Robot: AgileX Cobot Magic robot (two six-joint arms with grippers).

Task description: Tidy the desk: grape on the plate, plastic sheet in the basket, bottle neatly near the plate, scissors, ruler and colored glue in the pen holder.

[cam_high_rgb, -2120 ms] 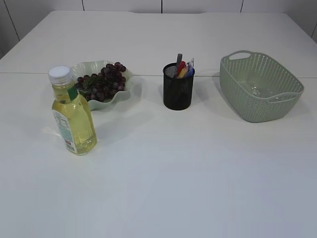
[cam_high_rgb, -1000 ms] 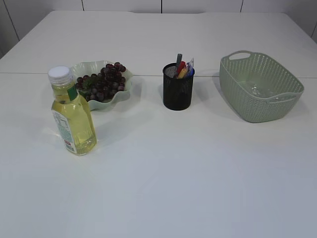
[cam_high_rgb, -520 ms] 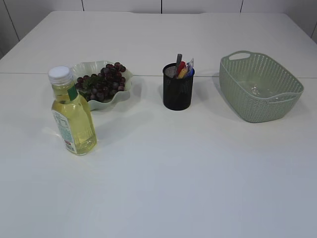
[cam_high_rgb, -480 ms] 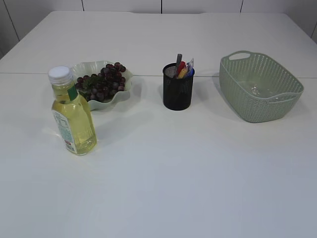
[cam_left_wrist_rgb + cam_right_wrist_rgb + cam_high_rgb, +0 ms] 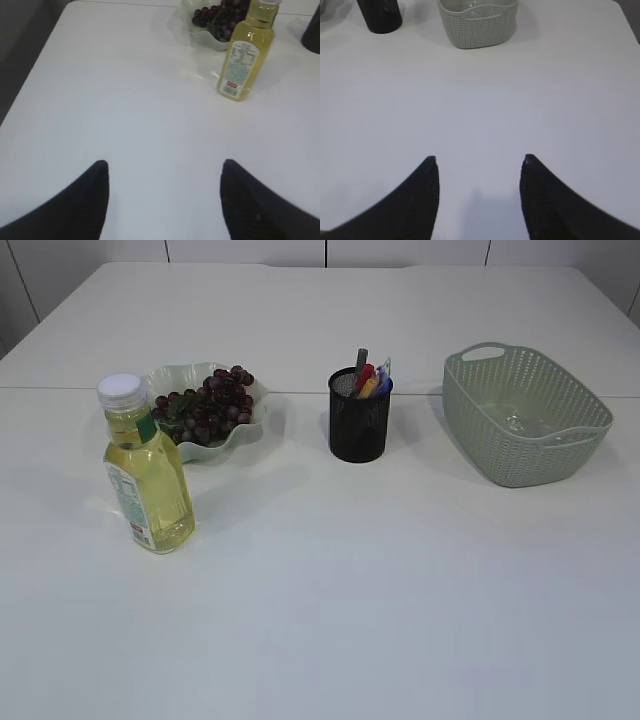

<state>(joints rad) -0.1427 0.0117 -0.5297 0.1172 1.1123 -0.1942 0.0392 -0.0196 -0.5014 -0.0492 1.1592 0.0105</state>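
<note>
The white table [image 5: 330,620] shows a broad bare stretch across its whole near half, with no object between the front edge and the row of items farther back; a seam runs across the surface just behind that row. In the left wrist view the table's left edge falls away to dark floor, close beside the left hand [image 5: 162,197], which hovers over bare surface with its two dark fingers spread apart and nothing between them. The right hand [image 5: 479,192] likewise hangs over bare table, fingers parted and empty, with the table's right corner visible beyond it. The bottle [image 5: 146,468] of yellow liquid stands upright with its white cap on, just in front of the wavy-edged plate [image 5: 226,443] and well ahead of the left hand, toward that hand's right. The grapes [image 5: 208,403] lie on the plate. The black mesh pen holder [image 5: 359,422] stands upright at mid-table, apart from plate and basket, with a grey handle and red, yellow and blue items protruding from its top; which is which cannot be told. The green basket [image 5: 497,454] sits to the right, well ahead of the right hand, with a clear plastic sheet [image 5: 525,424] faintly visible inside.
</note>
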